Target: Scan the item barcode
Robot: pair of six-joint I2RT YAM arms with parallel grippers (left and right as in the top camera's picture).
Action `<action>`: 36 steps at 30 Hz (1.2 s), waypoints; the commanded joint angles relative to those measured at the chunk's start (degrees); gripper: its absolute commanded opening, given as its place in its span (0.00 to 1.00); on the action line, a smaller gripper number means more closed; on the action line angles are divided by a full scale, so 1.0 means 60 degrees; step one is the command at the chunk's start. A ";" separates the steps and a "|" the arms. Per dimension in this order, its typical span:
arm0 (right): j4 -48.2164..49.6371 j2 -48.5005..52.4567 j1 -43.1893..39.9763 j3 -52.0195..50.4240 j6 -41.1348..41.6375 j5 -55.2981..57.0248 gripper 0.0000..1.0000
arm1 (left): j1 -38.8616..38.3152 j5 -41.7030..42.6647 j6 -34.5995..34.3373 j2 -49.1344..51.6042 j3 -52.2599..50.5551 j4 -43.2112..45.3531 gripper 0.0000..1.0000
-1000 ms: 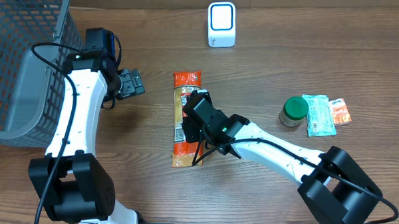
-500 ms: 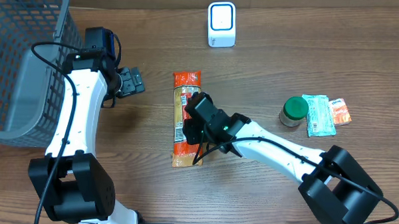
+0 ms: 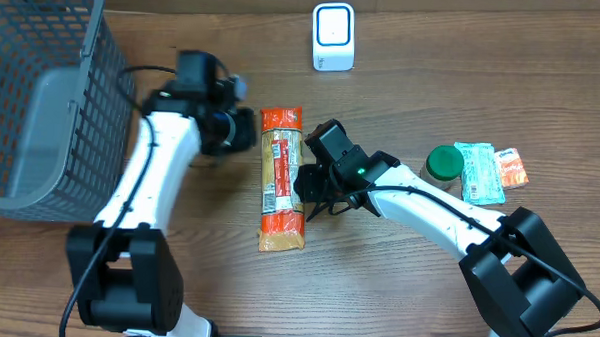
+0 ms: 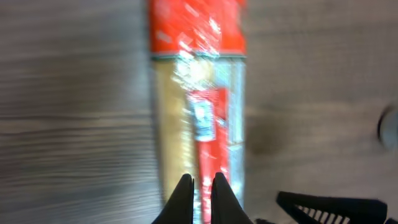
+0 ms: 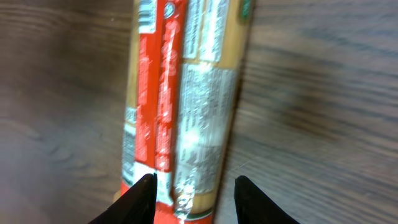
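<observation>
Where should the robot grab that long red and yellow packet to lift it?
Best around the middle of the packet, pinching across its narrow sides, coming straight down from above. It lies flat on the table and is long and thin, so a middle grip should keep it level. The right gripper hangs over it with jaws apart.
</observation>
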 commanded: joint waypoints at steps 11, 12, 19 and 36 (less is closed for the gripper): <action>0.0255 0.0401 -0.0018 -0.0044 0.0255 -0.0736 0.40 | -0.0488 0.0342 -0.0015 0.1639 -0.0645 0.1402 0.04; 0.0299 0.0484 -0.0018 -0.0044 0.0251 -0.0827 0.40 | -0.0488 0.0375 -0.0015 0.1781 -0.0645 0.1446 0.04; 0.0459 0.0652 -0.0018 -0.0047 0.0251 -0.0980 0.40 | -0.0484 0.0397 -0.0029 0.2557 -0.0645 0.1508 0.04; 0.1093 0.1257 -0.0007 -0.0055 0.0816 -0.2277 0.33 | -0.0477 0.0255 -0.0153 0.2881 -0.0645 0.1439 0.04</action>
